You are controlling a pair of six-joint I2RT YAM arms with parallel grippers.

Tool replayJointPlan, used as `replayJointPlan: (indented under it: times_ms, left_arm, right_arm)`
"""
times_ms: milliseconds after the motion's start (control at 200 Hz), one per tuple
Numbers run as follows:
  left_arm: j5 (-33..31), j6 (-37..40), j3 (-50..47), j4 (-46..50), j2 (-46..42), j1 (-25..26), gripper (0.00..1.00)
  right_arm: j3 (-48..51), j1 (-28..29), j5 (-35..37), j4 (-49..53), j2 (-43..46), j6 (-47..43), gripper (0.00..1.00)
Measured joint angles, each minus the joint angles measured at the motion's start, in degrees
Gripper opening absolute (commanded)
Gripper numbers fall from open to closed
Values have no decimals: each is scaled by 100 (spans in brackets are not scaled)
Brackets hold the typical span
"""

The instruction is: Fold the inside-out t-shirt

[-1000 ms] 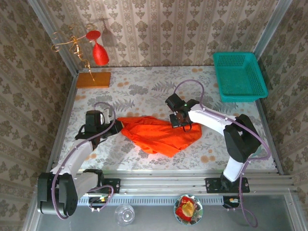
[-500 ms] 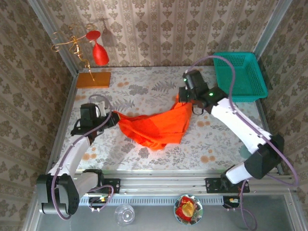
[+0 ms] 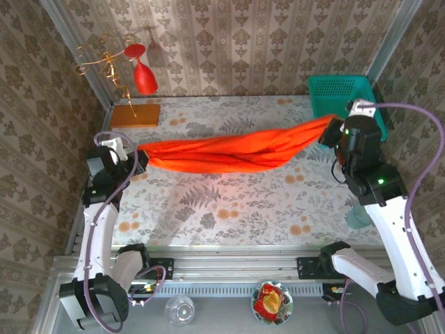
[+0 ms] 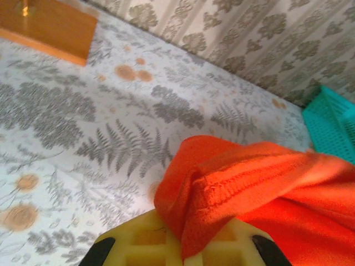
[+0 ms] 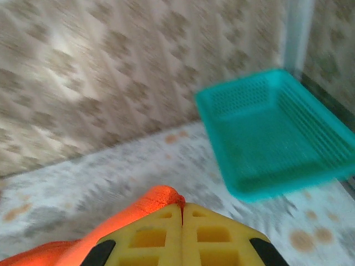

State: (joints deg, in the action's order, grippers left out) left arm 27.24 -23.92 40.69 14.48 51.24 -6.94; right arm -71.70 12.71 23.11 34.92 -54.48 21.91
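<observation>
**Shirt strung left to right, one end in each gripper**

We start with the worktop (image 3: 243, 209). The inside-out t-shirt (image 3: 229, 153) spans most of its width as one bunched, rope-like band. Its long axis runs from the left edge towards the far right corner, with the right end a little farther back than the left. The band looks lifted, with a shadow under its middle, but we cannot tell whether the sagging belly brushes the surface.

The teal basket (image 3: 346, 110) sits in the far right corner, and in the top view the shirt's right end crosses its near left rim. The orange-brown board (image 3: 135, 115) lies in the far left corner, behind the shirt's left end and apart from it.

The left gripper (image 3: 141, 157), by the left edge, is clamped on the left end. In its wrist view a ribbed fold drapes over its yellow fingers (image 4: 133, 246). The right gripper (image 3: 334, 132), just beside the basket, has its fingers (image 5: 216, 233) pressed together with a nub of cloth pinched at their tip.

Neither arm is the nearer one, since each already has an end and the cloth lies inboard of both. We judge that the coming move depends on this left-right axis, with both hands lowering together to lay the band down for spreading.
</observation>
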Motion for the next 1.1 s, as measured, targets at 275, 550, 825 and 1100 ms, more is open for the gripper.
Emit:
replayJointPlan:
  times_ms: [275,550,825,1100]
  left_arm:
    - [-284,-385,-1950,136,-142,-28,26]
    - [-651,-350,-1805,358,-656,525,58]
    - [-1025,210,-549,181,221,2249,59]
    - [-1530,1268,1163,529,2546,3939,64]
  right_arm:
    - [2765,-584,-822,404,118,868,0]
    - [2717,-455,-1508,352,-262,896,40]
    - [2186,1108,-1554,103,-586,372,54]
    - [1777,2494,-1733,-118,-2155,-575,70]
